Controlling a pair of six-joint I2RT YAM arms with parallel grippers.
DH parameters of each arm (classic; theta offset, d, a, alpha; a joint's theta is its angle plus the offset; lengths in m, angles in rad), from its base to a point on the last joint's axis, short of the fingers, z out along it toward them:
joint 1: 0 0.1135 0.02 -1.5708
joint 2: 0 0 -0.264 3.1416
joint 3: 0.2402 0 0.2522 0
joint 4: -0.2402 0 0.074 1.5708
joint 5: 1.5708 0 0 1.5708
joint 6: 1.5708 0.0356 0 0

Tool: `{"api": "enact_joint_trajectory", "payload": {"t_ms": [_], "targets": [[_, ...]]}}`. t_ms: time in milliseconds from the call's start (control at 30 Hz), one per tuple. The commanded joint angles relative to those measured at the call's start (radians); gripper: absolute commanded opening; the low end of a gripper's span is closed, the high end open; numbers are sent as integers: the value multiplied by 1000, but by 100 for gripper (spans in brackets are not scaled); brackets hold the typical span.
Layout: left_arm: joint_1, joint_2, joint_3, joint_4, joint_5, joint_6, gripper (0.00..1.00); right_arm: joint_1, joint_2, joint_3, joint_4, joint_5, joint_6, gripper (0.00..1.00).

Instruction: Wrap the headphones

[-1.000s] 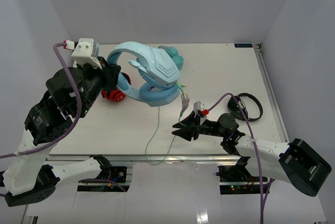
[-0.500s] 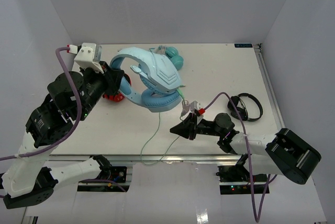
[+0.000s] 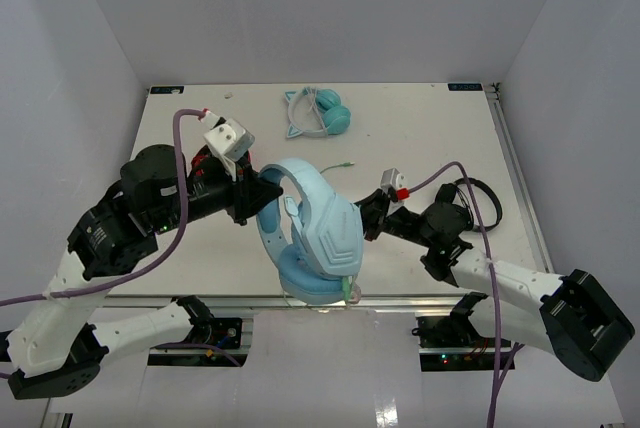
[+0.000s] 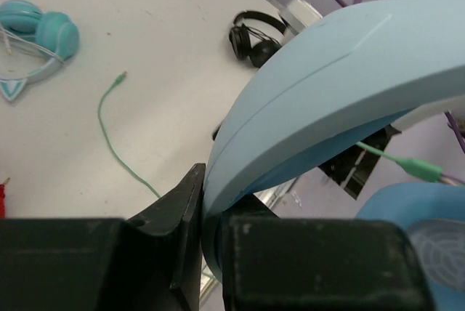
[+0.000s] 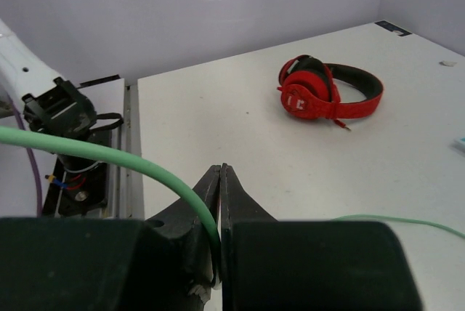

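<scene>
The light-blue headphones hang in the air over the table's front edge, cups down. My left gripper is shut on their wide headband; in the left wrist view the jaws clamp the band's end. My right gripper sits just right of the cups and is shut on the pale-green cable, which curves out to the left of the jaws. The cable's free end and plug lie on the table, also seen from above.
A teal cat-ear pair lies at the back centre. A black pair lies by my right arm. A red-and-black pair lies on the table, hidden under my left arm in the top view. White walls enclose the table.
My left arm has swung the light-blue headphones from the back left down to the front centre. My right gripper has moved back, still holding the cable.
</scene>
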Motion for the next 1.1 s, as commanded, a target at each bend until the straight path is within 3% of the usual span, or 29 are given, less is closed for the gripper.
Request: {"api": "enact_joint_trajectory", "payload": {"t_ms": [0, 200, 700, 867, 1067], "targets": [[-1, -9, -61, 61, 257, 12, 0, -51, -3, 142, -139, 26, -65, 8], [0, -2, -134, 38, 284, 37, 0, -81, -5, 264, -301, 40, -112, 8], [-1, 40, -302, 159, 496, 50, 0, -82, 134, 470, -416, -12, -108, 8], [0, 76, -378, 154, 403, 74, 0, -82, 161, 576, -574, -24, -158, 8], [0, 182, -395, 101, 64, 61, 0, -81, 179, 731, -895, 74, -249, 8]]}}
